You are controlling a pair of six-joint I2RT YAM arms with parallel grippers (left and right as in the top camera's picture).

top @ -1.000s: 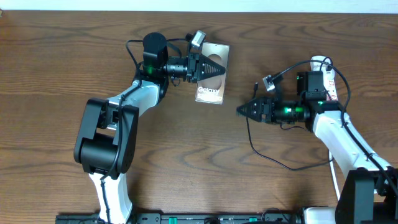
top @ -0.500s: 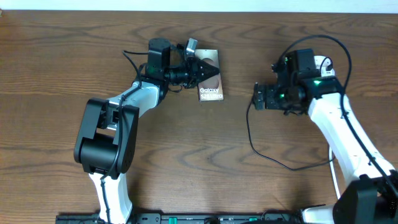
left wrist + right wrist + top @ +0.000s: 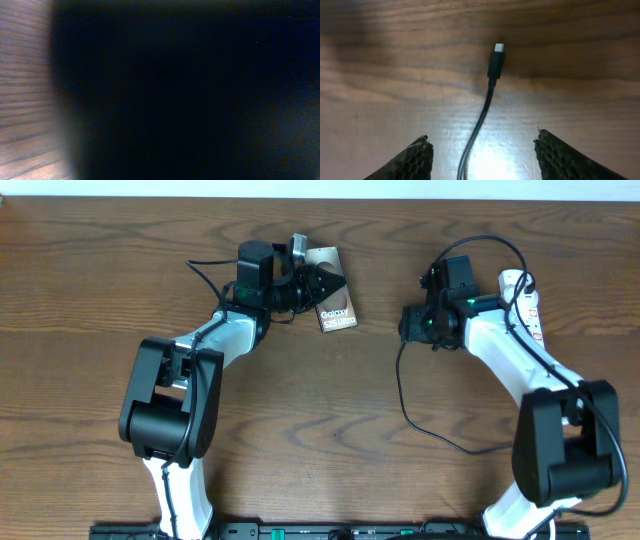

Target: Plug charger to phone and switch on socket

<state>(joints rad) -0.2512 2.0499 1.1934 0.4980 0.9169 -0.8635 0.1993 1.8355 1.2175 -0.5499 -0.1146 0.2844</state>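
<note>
The phone (image 3: 337, 308), bronze with white "Galaxy" lettering, is held tilted above the back middle of the table. My left gripper (image 3: 322, 281) is on its middle and looks shut on it. The left wrist view is almost all black, blocked by something close. The charger (image 3: 402, 395) is a thin black cable looping over the table. In the right wrist view its connector tip (image 3: 496, 60) lies flat on the wood, cable running back between my fingers. My right gripper (image 3: 481, 141) is open, pointing down just above the cable, and shows in the overhead view (image 3: 410, 326). The socket (image 3: 527, 298) lies at the far right.
The socket's white cord is at its near end and a black plug sits by its far end near my right arm. The charger cable's loop reaches toward the front right (image 3: 470, 448). The table's far edge (image 3: 400, 200) runs just behind the phone.
My right gripper swung back from level to pointing down over the cable's end. My left gripper shifted left and the phone turned with it, its lower end swinging right.
</note>
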